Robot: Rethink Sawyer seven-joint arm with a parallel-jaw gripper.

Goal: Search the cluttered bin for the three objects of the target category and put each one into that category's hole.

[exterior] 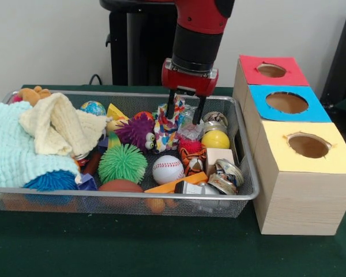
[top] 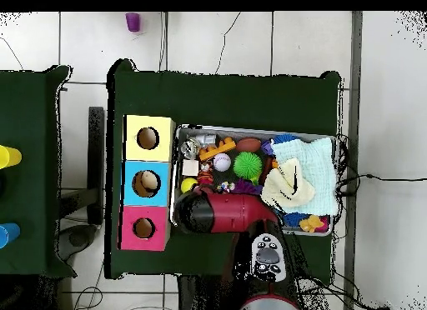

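Tool: my tool (exterior: 185,111) hangs over the far side of the bin, its two fingers spread apart and holding nothing; the tips are down among the patterned soft toy (exterior: 166,131) and a crinkly clear wrapper (exterior: 190,128).
Bin: the wire mesh bin (exterior: 247,193) sits on the green table (exterior: 161,248), full to the rim.
Bin contents: a baseball (exterior: 168,169), a yellow ball (exterior: 215,139), a green spiky ball (exterior: 122,163), a purple spiky ball (exterior: 135,131), a tiger toy (exterior: 191,157), crushed cans (exterior: 227,175), a wooden block (exterior: 218,156), an orange wedge (exterior: 172,186), and pale cloths (exterior: 40,141) heaped at one end.
Holes: three boxes stand just beside the bin, topped red (exterior: 271,70), blue (exterior: 286,102) and yellow (exterior: 308,145).
Done so far: from overhead, something pale and round shows in the blue hole (top: 148,183); I judge at least one thing is already delivered there, though I cannot tell what. The red hole (top: 143,228) and yellow hole (top: 148,138) look dark and empty.
Target category: not shown, so I cannot say which objects remain.
Left to do: I judge most of the search is ahead, with the bin hardly thinned.
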